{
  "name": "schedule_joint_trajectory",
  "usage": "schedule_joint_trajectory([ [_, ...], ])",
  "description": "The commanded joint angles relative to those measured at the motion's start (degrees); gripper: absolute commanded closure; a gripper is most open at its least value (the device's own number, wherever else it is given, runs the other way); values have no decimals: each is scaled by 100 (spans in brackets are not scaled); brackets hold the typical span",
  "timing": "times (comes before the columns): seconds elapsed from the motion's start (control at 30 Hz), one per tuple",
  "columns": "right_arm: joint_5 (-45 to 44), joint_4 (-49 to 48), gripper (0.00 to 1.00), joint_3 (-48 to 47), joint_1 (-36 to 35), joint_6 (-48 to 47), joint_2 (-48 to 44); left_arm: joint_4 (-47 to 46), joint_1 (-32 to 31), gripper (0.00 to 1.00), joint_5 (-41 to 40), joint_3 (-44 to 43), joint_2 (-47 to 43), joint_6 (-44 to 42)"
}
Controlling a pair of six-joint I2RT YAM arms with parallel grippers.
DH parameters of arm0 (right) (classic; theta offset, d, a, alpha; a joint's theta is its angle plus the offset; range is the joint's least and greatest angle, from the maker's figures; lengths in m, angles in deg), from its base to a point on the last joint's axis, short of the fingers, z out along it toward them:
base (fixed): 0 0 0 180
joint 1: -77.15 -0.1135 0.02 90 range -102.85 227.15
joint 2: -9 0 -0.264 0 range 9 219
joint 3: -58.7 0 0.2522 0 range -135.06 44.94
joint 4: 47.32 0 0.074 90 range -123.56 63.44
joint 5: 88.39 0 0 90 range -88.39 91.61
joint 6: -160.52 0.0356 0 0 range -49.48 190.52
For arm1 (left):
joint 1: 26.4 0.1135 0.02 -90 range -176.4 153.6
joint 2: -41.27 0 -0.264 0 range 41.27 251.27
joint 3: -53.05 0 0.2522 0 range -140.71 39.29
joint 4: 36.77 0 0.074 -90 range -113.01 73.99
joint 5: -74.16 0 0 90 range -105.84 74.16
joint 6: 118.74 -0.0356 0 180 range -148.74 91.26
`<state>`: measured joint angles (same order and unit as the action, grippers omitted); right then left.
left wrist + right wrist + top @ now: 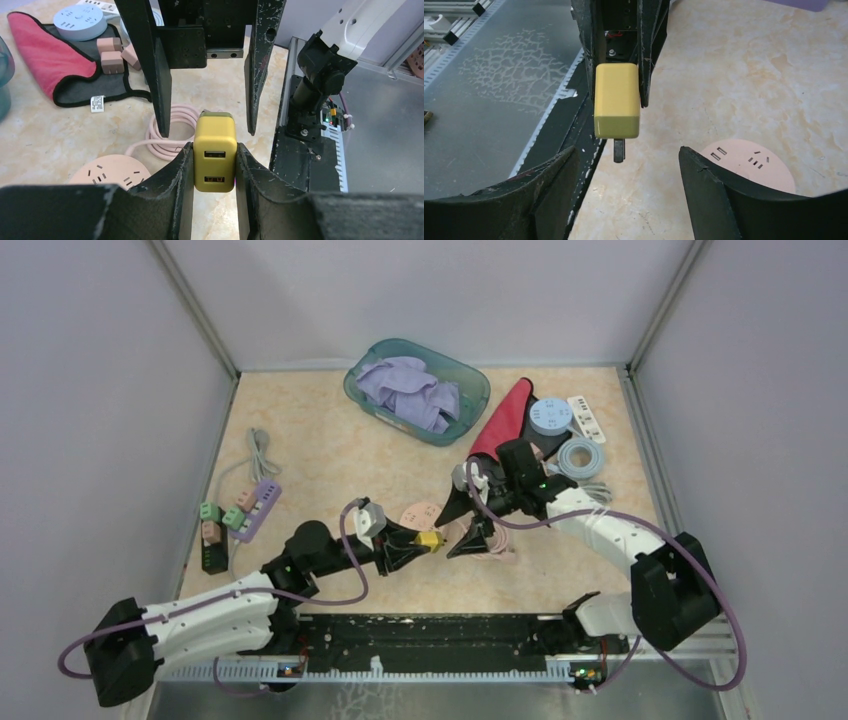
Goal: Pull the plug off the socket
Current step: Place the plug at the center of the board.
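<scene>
Lurker: Plug (215, 155) is sitting right in your left gripper (415, 544), OP. You're pinching its yellow body from both sides, both fingers pressing flat against it. The USB ports are facing back at the wrist camera and the prong end is pointing away from the palm.

Tinkerer: Yep, agreeing with that. Your right gripper (626, 150) is hanging nose to nose with the left one, jaws standing wide and gripping nothing. From the left wrist view, its two black fingers (159, 75) are flanking the plug's far end. A gap is showing on each side, so they aren't touching it.

Lurker: And you're holding the plug up in the air, clear of the socket (751, 162). That's the round pink one lying flat on the table (310, 440). In your right wrist view it's sitting below the plug and off past the right-hand fingertip. One prong is poking out under the yellow body there.

Tinkerer: A pink cable (170, 127) is coiling on the table underneath those right fingers. Farther out beyond your left gripper, a red cloth (45, 50) is lying spread out. A round blue outlet hub (77, 20) and a few small pink adapters (112, 55) are resting on its grey side.
</scene>
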<state>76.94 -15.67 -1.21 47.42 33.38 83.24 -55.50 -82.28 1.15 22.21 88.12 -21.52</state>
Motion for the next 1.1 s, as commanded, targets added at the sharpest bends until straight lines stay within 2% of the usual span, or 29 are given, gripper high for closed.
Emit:
schedule_joint_trajectory([
  [0.0, -41, -493, 30, -26, -208, 351, 75, -370, 15, 100, 175, -89, 128, -76],
  [0.2, -119, -621, 40, -17, -319, 516, 116, -459, 15, 100, 105, -69, 152, -57],
  [0.5, -144, -929, 41, 16, -341, 868, 115, -542, 15, 99, 128, -83, 356, 38],
  [0.6, -150, -942, 52, 18, -370, 884, 122, -572, 14, 99, 114, -93, 384, 59],
  [0.77, -168, -731, 87, -84, -384, 733, 180, -538, 14, 94, 19, -107, 383, 83],
  [0.8, -168, -627, 91, -132, -384, 675, 205, -508, 15, 87, -7, -115, 378, 102],
  [0.9, -154, -159, 98, -321, -384, 394, 283, -412, 15, 49, -272, -105, 303, 331],
  [0.97, -170, 269, 100, -487, -346, 68, 354, -306, 14, 28, -508, -94, 198, 533],
  [1.07, -191, 1032, 100, -820, -157, -441, 491, -24, 15, 16, -795, -81, 4, 904],
])
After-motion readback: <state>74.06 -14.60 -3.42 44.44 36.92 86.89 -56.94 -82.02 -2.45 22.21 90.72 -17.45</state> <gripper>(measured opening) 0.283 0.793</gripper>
